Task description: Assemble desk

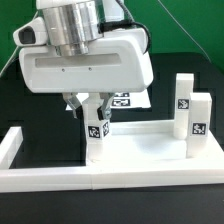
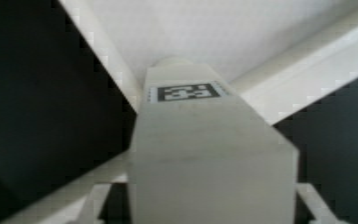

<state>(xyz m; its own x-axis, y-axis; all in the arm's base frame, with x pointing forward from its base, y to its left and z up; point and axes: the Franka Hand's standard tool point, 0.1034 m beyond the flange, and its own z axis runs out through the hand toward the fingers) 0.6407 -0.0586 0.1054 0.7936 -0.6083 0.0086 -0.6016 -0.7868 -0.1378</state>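
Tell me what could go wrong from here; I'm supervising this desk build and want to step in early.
1. The hand is down around a tagged leg standing on the tabletop; an off-centre grip could tilt it.
2. Two more legs stand upright at the exterior view's right; a wide sweep may topple them.
3. The wrist view is partly filled by the leg, so the spot beneath it is hard to check.

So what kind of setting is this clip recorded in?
Most likely a lab robot test bench: a black table with a white border frame, tagged white desk legs, and a gripper closing around one leg.
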